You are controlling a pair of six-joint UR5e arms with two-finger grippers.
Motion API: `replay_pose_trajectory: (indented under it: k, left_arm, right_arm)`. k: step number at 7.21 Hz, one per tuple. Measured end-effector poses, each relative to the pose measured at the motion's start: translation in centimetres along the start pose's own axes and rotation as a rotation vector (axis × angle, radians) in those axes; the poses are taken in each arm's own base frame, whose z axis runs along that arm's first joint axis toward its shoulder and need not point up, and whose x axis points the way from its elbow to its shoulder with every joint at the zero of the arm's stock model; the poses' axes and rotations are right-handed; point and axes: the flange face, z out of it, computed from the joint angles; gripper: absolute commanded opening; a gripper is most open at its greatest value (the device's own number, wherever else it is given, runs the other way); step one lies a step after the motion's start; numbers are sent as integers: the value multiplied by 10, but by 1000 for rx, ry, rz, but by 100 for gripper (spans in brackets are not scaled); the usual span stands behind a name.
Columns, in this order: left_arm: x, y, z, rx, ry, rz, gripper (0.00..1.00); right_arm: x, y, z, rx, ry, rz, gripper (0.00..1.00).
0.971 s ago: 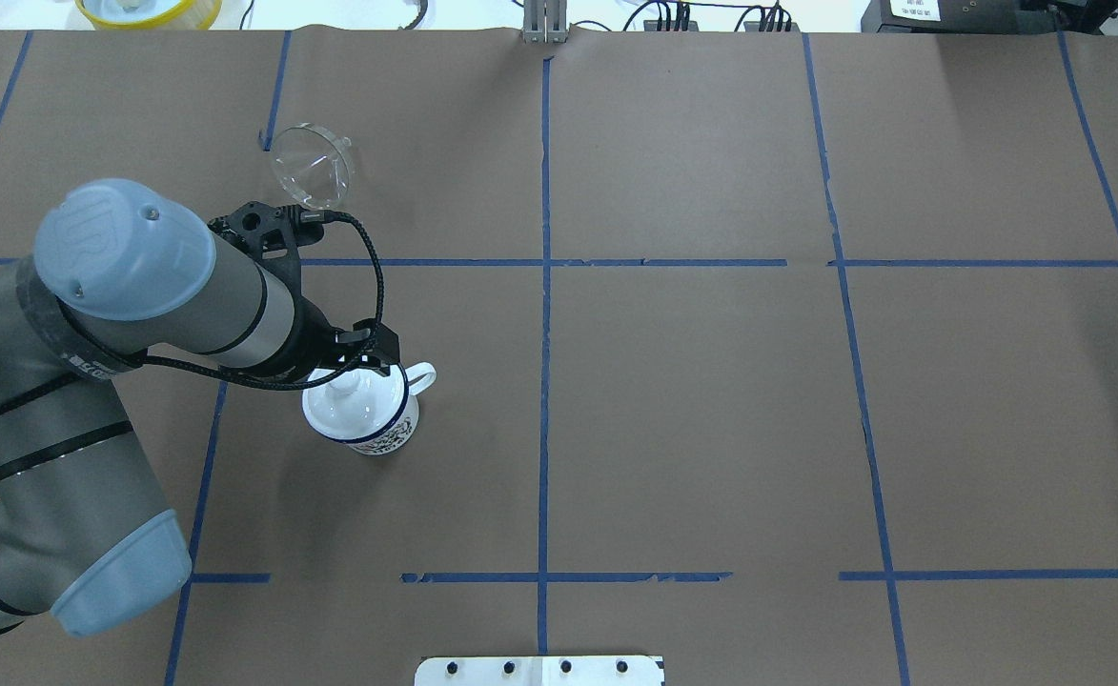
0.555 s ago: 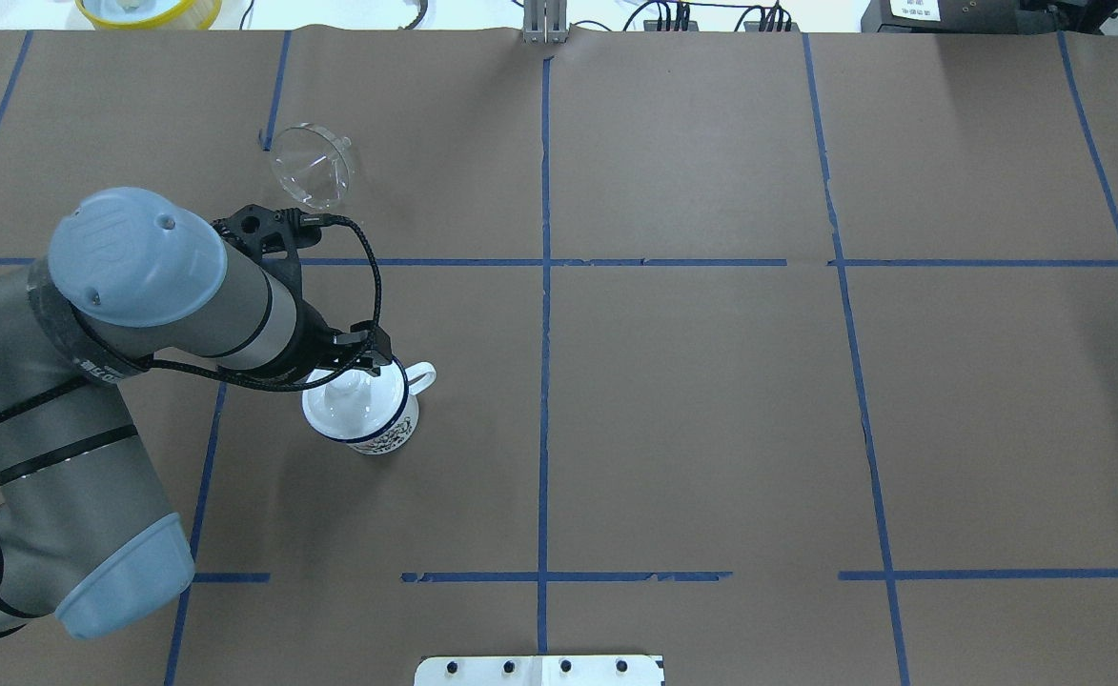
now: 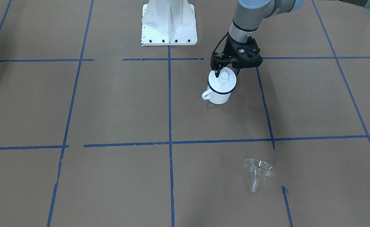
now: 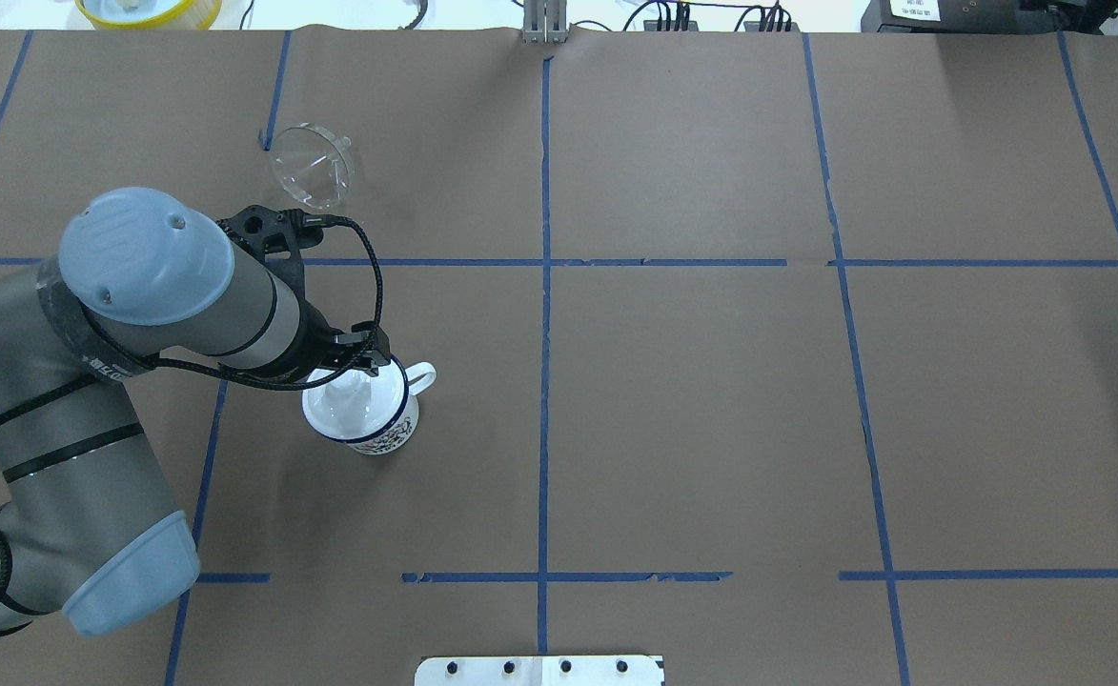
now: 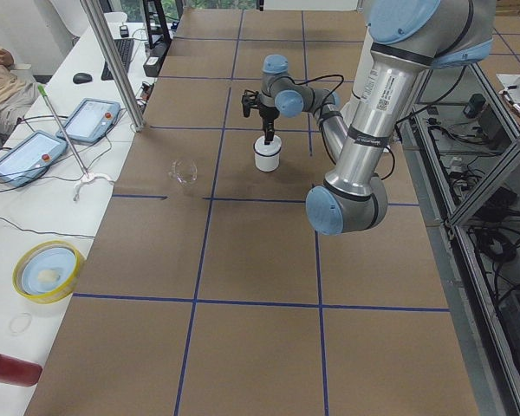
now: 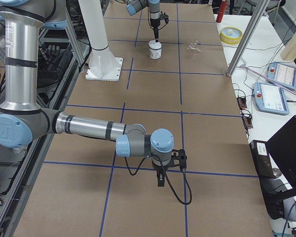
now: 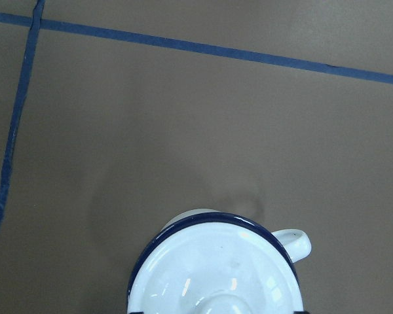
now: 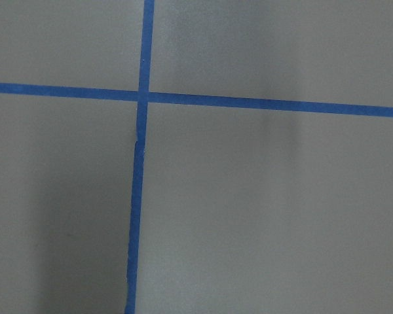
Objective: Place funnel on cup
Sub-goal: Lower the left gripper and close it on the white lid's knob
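Tabletop (image 4: 711, 381): brown paper marked off by blue tape, carrying both task items on the robot's left half.

Left arm (image 4: 139, 286): reaches out over the cup (image 3: 218, 96). Right arm (image 6: 89, 129): parked well apart at the opposite end of the tabletop, and its wrist view shows only paper and tape. The left arm is clearly the nearer to both items.

Cup: upright, handle pointing towards the table's centre line. Its mouth is closed by a white lid (image 3: 227, 82), so it cannot accept the funnel (image 3: 259, 171) as found.

Funnel: lies untouched on the tabletop, well apart from the cup and beyond it, away from the robot's base. It appears tipped on its side, the spout pointing away from the robot.

Knob (image 3: 225, 75) of the lid: sits directly below the left wrist.

Left fingers (image 3: 215, 73): spread, one either side of the knob, with a gap showing and nothing gripped. Judgement: the lid is the step in hand and the closing line runs across the knob, so a straight squeeze should catch it.

Right fingers (image 6: 160, 180): state cannot be told from the one side view that shows them.
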Motion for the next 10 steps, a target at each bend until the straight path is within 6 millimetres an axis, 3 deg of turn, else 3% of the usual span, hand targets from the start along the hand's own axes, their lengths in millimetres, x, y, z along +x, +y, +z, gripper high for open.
replay_pose_trajectory:
  k: [3,5,10]
  left_arm:
    - [5,-1,4,-2,-1,3,73]
    - [9,-1,3,-2,4,7,50]
    - [6,-1,5,-4,-2,7,51]
  right_arm:
    - [0,0,0,0,0,0,100]
    - [0,0,0,0,0,0,100]
    - [0,0,0,0,0,0,100]
